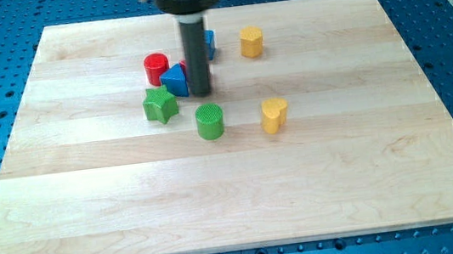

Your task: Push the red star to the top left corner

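Note:
My tip point(201, 92) rests on the board in the upper middle, just right of a blue triangular block point(174, 81). A sliver of red point(184, 65) shows between that blue block and the rod. Its shape is hidden by the rod, so I cannot tell whether it is the red star. A red cylinder point(156, 68) stands left of the blue block. A second blue block point(210, 43) peeks out behind the rod on its right.
A green star point(160, 105) lies below the red cylinder. A green cylinder point(210, 121) stands below my tip. A yellow heart point(274, 115) sits to its right, and a yellow hexagonal block point(251, 42) sits nearer the top. The wooden board point(73, 59) lies on a blue perforated table.

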Controlling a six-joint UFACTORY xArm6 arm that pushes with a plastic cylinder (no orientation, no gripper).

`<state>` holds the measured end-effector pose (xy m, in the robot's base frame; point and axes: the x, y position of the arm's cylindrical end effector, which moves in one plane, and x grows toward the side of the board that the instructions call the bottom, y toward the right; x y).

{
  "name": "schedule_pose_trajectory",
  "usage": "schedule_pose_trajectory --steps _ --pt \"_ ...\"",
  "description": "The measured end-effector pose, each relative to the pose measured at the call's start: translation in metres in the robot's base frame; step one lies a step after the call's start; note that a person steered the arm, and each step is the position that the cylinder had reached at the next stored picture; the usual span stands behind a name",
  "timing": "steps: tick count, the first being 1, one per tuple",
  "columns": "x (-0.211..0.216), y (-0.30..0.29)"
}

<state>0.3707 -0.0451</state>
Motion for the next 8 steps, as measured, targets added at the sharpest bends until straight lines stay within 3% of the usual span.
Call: schedule_pose_trajectory --steps 1,2,3,5,8 --pt "-0.023 -0.016" --pt "-0.013 0.016" --pt "-0.042 0.044" --pt "-0.058 -0.091" --pt "-0.007 -0.133"
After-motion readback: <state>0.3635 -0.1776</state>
